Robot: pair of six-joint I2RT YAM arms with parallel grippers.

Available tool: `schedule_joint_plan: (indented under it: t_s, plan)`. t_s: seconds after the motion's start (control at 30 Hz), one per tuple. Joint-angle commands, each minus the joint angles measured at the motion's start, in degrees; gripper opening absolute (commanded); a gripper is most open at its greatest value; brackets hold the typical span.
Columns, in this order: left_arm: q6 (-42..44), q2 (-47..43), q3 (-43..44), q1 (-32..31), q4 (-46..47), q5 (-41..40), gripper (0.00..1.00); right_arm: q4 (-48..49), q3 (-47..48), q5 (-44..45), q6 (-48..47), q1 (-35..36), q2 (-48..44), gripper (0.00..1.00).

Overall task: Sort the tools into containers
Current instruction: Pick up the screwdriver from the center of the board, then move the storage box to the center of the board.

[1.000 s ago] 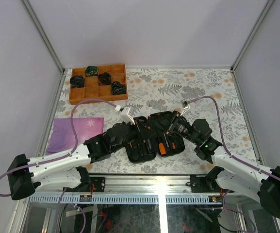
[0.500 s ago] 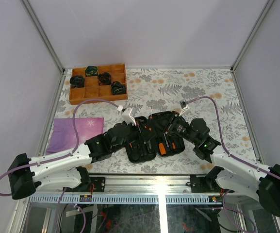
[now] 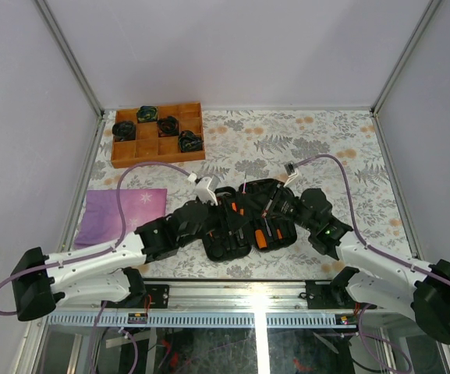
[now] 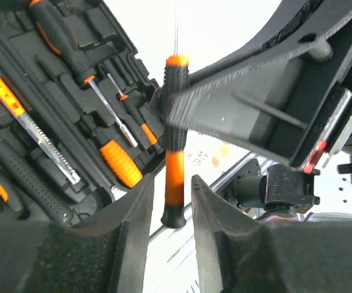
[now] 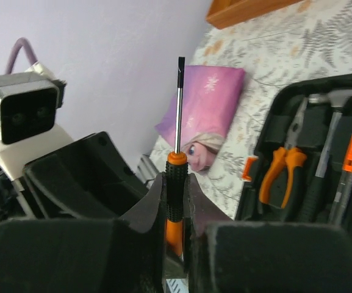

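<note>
The black tool case (image 3: 218, 248) lies open at the near middle of the table, with several tools seated in its slots. My right gripper (image 3: 254, 204) is shut on a screwdriver (image 3: 239, 207) with a black and orange handle, shaft pointing up, shown in the right wrist view (image 5: 175, 183). My left gripper (image 3: 226, 206) is open, its jaws on either side of the handle's lower end (image 4: 174, 183) with gaps on both sides. Screwdrivers (image 4: 63, 36) lie in the case (image 4: 96, 36). Orange-handled pliers (image 5: 282, 171) and the hammer (image 5: 340, 97) lie in the case's other half (image 5: 267, 134).
A brown wooden compartment tray (image 3: 157, 148) with dark objects stands at the back left. A purple cloth (image 3: 123, 214) lies left of the case, also in the right wrist view (image 5: 203, 116). The metal frame rail (image 3: 232, 292) runs along the near edge.
Both grippers have stayed close together over the case. The right gripper has closed on the screwdriver, and its handle end now sits between the left gripper's open jaws.
</note>
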Motion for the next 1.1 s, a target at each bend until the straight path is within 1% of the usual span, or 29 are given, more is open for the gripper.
schedule_joint_plan:
  t_s: [0.0, 0.07, 0.1, 0.17, 0.3, 0.4, 0.57, 0.73, 0.8, 0.93, 1.07]
  plan:
    - [-0.85, -3.56, -0.44, -0.10, -6.40, -5.36, 0.36, -12.65, 4.60, 9.03, -5.04, -0.12, -2.95, 0.00]
    - [-1.07, -5.13, -0.78, -0.06, -9.94, -7.79, 0.51, -17.49, 5.69, 12.29, -6.24, -0.08, -3.63, 0.00]
    - [-1.13, -5.75, -0.75, 0.11, -11.75, -8.76, 0.56, -20.43, 6.28, 14.87, -6.36, -0.07, -3.77, 0.01]
    - [-1.60, -6.51, -0.58, 0.34, -15.92, -10.49, 0.60, -24.91, 7.66, 18.03, -6.49, -0.11, -3.59, 0.01]
    - [-4.71, -7.76, -1.40, 0.94, -23.37, -13.80, 0.61, -32.37, 10.43, 22.80, -7.10, -0.07, -1.81, 0.01]
    - [-8.68, -8.10, -2.57, 1.19, -28.22, -15.43, 0.61, -36.61, 12.11, 24.44, -10.32, -0.12, -0.28, 0.02]
    - [-14.66, -7.51, -4.80, 1.36, -34.55, -17.46, 0.61, -37.19, 11.74, 23.26, -17.46, -0.14, -0.64, 0.05]
    - [-17.69, -5.57, -7.14, 1.93, -35.29, -16.56, 0.61, -36.62, 9.76, 23.10, -18.05, -0.12, -2.13, 0.04]
    - [-18.03, -4.47, -7.54, 2.39, -35.29, -16.22, 0.61, -38.41, 10.21, 22.79, -17.90, -0.15, -1.63, 0.03]
    - [-17.28, -2.18, -8.46, 4.06, -34.01, -14.32, 0.63, -40.75, 11.46, 21.26, -17.80, -0.14, 0.08, 0.03]
    - [-16.18, -0.90, -9.72, 5.02, -30.99, -11.83, 0.63, -40.43, 11.16, 20.59, -16.58, -0.14, 0.13, 0.03]
